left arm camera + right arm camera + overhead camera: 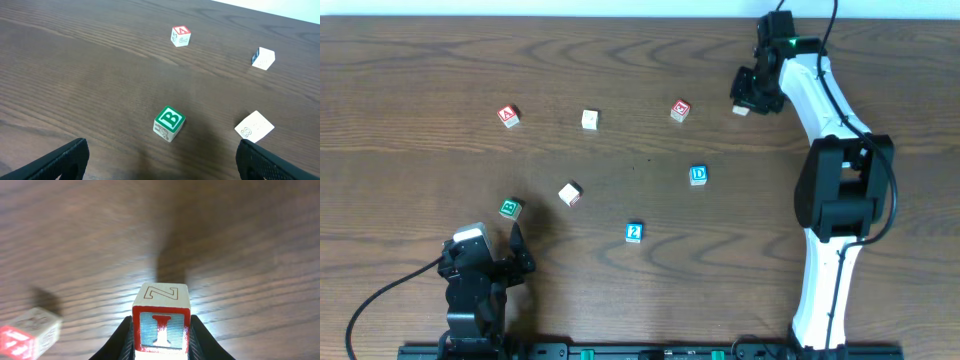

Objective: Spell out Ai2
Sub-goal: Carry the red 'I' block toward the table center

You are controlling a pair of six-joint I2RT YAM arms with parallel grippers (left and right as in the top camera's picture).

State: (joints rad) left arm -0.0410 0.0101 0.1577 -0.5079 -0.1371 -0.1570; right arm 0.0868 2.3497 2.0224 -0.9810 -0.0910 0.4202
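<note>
The left pincer [162,157] hangs with jaws wide apart, holding nothing, just short of the B block [169,123], while the A block [508,116] and the 2 block [634,232] lie well apart on the counter [620,290]. Far right, the right pincer [744,103] is clamped on the I block [161,329], which juts past the fingertips, so it could twist, slip, or land wrong face up, and a wide swing might knock the red block [680,110] nearby

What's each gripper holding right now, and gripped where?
Right gripper holds the I block, clamped on its two opposite side faces. Left gripper is open, holding nothing.
</note>
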